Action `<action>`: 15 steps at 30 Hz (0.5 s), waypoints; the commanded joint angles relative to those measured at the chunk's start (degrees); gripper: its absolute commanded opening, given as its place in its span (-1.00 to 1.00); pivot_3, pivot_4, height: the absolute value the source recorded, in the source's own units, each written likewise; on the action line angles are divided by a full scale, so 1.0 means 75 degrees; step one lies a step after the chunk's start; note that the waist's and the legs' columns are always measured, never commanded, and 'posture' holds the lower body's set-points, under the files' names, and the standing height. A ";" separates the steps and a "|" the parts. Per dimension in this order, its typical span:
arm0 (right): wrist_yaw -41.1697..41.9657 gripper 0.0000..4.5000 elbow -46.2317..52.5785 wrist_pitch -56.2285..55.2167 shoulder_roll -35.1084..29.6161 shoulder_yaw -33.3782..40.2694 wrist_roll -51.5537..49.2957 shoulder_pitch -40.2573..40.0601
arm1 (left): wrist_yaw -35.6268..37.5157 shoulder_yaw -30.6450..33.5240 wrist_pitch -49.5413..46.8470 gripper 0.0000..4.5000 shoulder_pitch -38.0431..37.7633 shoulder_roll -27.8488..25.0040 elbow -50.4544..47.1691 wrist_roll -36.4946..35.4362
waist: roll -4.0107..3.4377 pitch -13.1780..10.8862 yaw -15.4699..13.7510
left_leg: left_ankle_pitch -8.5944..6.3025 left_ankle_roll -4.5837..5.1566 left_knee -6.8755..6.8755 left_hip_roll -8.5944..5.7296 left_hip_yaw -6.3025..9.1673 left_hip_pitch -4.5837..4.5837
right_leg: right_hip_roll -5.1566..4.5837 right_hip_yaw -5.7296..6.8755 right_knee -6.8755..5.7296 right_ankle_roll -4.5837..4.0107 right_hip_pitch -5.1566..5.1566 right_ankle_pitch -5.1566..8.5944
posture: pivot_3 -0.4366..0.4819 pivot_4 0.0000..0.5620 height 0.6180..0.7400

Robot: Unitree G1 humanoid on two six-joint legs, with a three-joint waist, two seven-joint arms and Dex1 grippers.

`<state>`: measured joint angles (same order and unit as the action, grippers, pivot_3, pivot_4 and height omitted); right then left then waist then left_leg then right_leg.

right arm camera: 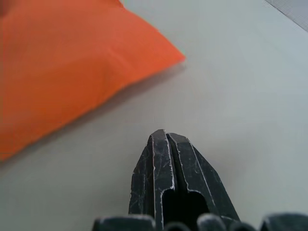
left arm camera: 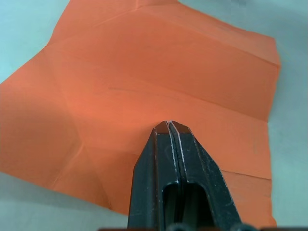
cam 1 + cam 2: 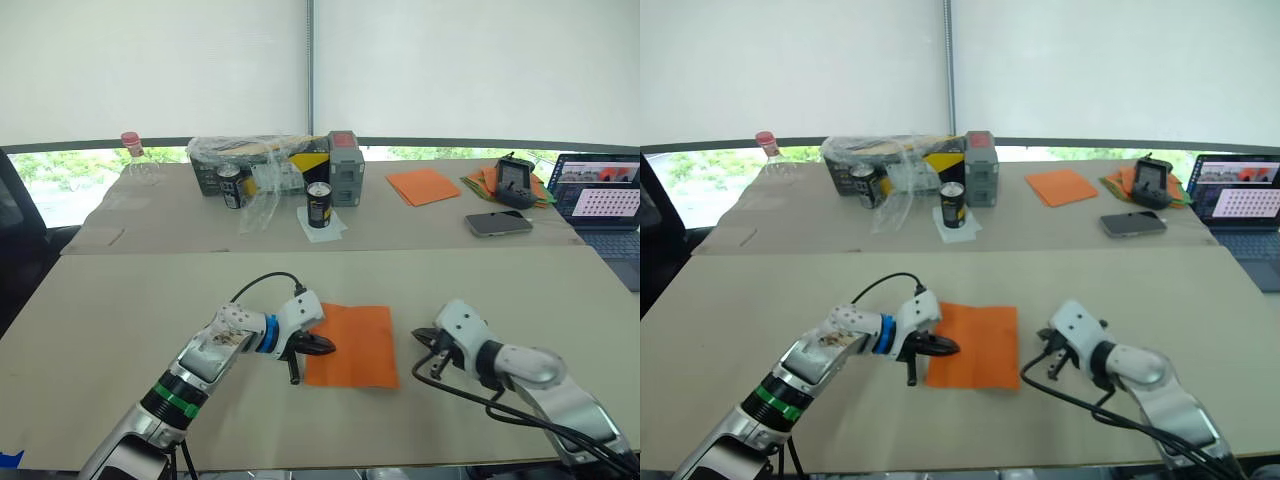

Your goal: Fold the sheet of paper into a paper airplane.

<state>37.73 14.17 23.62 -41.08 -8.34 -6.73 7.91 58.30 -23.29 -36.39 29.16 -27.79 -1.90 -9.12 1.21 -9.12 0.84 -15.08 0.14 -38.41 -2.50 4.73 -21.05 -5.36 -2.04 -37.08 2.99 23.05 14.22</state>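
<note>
From the head, the sheet of paper [image 3: 351,345], thin, creased, bright orange, lies flat on the matte beige tabletop [image 3: 140,300] under white blinds. Left wrist: closed left pincer [image 2: 172,126] over it. Right wrist: closed right pincer [image 1: 164,135] beside its corner.

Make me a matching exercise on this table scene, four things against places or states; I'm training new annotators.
Things:
1. sheet of paper
2. left gripper
3. right gripper
4. phone

Places or states:
A. shut, over the table beside the sheet
B. far table, near the laptop
C. flat, creased, between the grippers
D. shut, over the sheet's edge

Pairs: 1-C, 2-D, 3-A, 4-B
</note>
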 commanded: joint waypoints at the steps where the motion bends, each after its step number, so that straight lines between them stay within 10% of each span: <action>1: 0.0558 -0.97 -0.0305 -0.0451 0.0112 -0.0208 0.0008 0.0348 | -0.0212 -0.0202 -0.0421 -1.00 -0.0252 -0.0143 0.0155 0.0246 | 0.0000 0.0000 -0.0007 | 0.0000 0.0000 0.0000 0.0000 0.0001 -0.0001 | 0.0000 0.0000 0.0000 0.0000 0.0000 0.0000 | -0.05 -0.47 1.00; 15: 0.1660 -0.97 0.0281 -0.0050 0.1150 0.0374 -0.1992 0.0769 | -0.0602 -0.0080 -0.0913 -1.00 -0.0507 -0.0202 -0.0371 0.0193 | -0.0001 0.0001 0.0000 | -0.0003 0.0005 0.0000 0.0029 0.0004 0.0006 | 0.0011 -0.0017 0.0000 0.0000 0.0001 -0.0003 | -0.05 -0.47 1.00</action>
<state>49.87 13.86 22.25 -33.33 -5.83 -19.49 12.88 55.01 -22.44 -40.30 27.10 -27.92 -6.30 -9.14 1.20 -9.12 0.84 -15.11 0.17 -38.41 -2.27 4.76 -21.01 -5.26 -2.16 -37.09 2.99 23.06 14.20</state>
